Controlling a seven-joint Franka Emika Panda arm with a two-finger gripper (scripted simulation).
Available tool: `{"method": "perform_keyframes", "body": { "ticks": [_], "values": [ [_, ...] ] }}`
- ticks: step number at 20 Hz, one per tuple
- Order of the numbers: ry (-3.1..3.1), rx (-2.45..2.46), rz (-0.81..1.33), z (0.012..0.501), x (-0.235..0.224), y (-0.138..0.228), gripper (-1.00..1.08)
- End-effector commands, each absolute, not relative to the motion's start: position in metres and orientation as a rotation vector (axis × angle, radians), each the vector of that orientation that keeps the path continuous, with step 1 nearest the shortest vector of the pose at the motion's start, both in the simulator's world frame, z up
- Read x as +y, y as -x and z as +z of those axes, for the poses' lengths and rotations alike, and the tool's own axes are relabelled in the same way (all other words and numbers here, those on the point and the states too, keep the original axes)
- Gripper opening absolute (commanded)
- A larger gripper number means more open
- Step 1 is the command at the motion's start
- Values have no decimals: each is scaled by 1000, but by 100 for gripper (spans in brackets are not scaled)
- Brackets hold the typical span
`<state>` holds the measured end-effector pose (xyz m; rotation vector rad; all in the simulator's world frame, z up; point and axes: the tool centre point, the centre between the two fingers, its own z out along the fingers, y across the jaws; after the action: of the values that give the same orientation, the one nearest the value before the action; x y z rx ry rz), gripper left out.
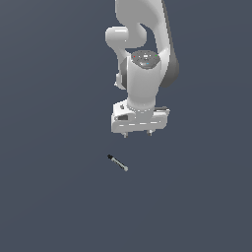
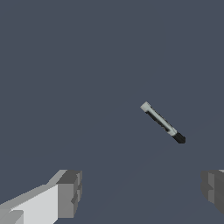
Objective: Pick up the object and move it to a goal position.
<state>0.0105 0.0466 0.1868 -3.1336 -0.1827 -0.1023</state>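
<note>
The object (image 1: 117,163) is a tiny thin stick lying flat on the dark grey floor, black at one end, grey along the shaft, pale at the tip. In the wrist view the stick (image 2: 162,122) lies at a slant, clear of both fingers. My gripper (image 1: 137,134) hangs above the floor, up and toward the exterior view's right of the stick, not touching it. The jaws stand wide apart and hold nothing. In the wrist view the gripper (image 2: 142,192) shows one finger at each side (image 2: 70,192).
The white Panda arm (image 1: 142,59) rises behind the gripper at the top of the exterior view. The floor (image 1: 49,197) is a plain dark grey surface. No goal marker shows in either view.
</note>
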Motion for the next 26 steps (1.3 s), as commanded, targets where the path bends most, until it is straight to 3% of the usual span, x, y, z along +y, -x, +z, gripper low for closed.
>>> {"method": "perform_keyframes", "body": {
  "ticks": [1,12,26],
  "values": [
    [3134,-183,-102,187,47,-11,100],
    [3121,-184,-123,202,62,-10,100],
    [3119,-354,-106,184,48,-19,100]
  ]
}}
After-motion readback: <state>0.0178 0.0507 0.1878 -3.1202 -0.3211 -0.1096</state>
